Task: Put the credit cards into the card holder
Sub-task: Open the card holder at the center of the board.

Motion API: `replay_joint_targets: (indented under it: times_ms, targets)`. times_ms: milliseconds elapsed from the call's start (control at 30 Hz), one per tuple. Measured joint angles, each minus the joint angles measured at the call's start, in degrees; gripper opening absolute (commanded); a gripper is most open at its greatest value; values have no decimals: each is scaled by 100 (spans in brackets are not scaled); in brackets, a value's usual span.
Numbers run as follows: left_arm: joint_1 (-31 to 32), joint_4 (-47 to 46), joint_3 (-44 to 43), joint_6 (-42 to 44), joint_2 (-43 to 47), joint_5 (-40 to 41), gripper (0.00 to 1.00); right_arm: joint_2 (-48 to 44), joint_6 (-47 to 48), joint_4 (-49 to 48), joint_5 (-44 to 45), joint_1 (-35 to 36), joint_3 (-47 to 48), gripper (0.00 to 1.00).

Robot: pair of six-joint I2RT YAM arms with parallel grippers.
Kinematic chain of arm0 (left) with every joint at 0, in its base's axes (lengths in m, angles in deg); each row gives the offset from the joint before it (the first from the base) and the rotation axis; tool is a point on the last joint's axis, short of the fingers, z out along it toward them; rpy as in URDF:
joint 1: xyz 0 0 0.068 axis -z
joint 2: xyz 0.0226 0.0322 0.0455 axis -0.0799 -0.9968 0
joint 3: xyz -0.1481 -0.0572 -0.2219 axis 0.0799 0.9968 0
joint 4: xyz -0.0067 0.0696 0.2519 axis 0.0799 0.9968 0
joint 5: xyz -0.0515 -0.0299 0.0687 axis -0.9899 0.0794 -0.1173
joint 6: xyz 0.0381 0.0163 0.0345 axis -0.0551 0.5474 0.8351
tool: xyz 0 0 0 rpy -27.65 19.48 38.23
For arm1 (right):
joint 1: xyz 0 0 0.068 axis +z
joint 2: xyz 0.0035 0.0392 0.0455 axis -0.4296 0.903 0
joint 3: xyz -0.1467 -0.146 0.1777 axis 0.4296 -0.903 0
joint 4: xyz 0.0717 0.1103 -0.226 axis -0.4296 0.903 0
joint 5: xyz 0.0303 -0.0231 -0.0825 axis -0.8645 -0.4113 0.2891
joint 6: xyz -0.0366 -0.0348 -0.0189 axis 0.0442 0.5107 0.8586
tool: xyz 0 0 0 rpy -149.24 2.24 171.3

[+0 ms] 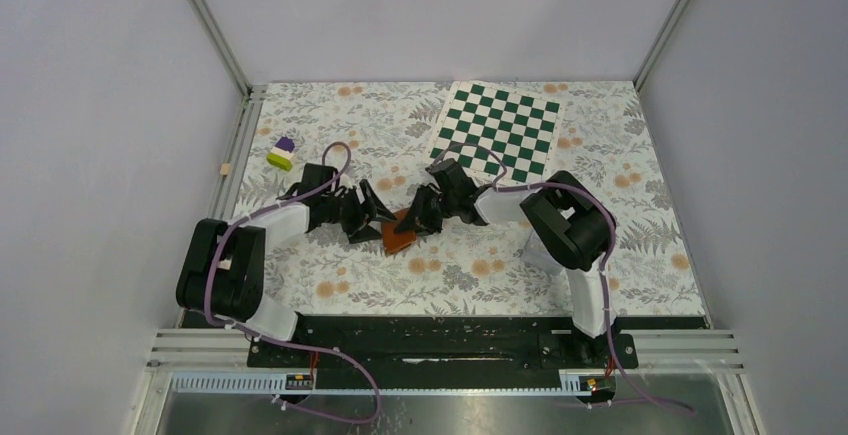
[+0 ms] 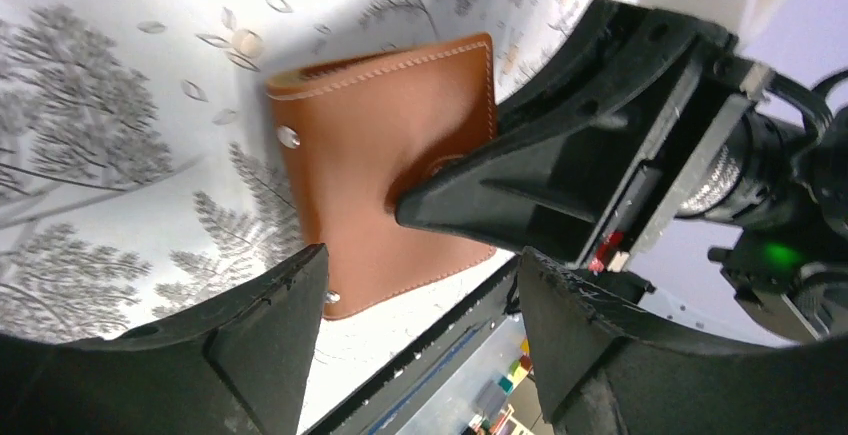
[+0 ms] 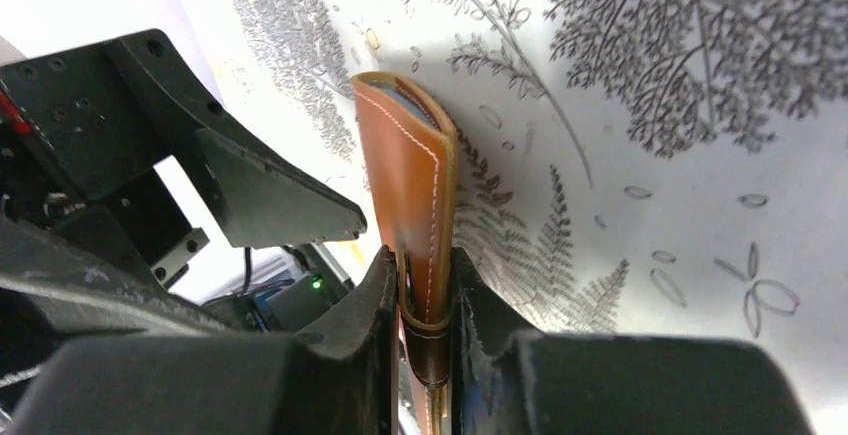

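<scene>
One card holder (image 3: pixel 410 175): brown leather, folded shut and turned on edge near the middle of the floral worktop (image 1: pixel 330 125). A sliver of pale lining shows at its mouth. Whether it touches the cloth cannot be told.
Snap studs (image 2: pixel 288 136): two metal studs on the broad outer face, which is turned towards the left wrist camera.
Credit cards: none visible in any view. Whether any already sit inside cannot be told.
Right hand (image 3: pixel 423 260): narrow, its fingers pinching the card holder across its thickness at one edge. This probably keeps the leather steady and presents the broad face to the other arm.
Left hand (image 2: pixel 420 260): wide and holding nothing, with its fingers spread just beside the broad face and apparently not touching it. It seems placed to take the free flap.
Stage, as judged: the fold must be parted before a card can go in.
Risk, as judged: with a pinch at one edge only, the card holder may pivot or slip when pulled.
Surroundings: a chequered sheet (image 1: pixel 497 127) and a purple-topped block (image 1: pixel 282 153) lie well apart from the work.
</scene>
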Motion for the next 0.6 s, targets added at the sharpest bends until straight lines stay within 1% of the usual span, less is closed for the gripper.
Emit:
replay_joint_targets:
  times_ms: [67,133,233,300,467,500,600]
  targets:
    - [20,11,70,-81,166,-98,72,-96,-9,-114,7,-2,-101,0]
    - [55,90,81,-85,369,-90,75,-243,15,-175,4,-2,-205,0]
    - [94,446,72,2,826,94,77,-627,96,-162,-4,-15,-374,0]
    - [94,726,46,72,1154,262,78,-1005,184,-131,-4,-35,-516,0]
    - [90,1154,39,76,2293,396,79,-2465,402,109,-15,-170,-931,0]
    - [92,1139,42,39,2511,345,79,-2741,435,173,-17,-212,-968,0]
    - [92,699,175,-256,3121,-42,79,-3359,468,256,-68,-321,-979,0]
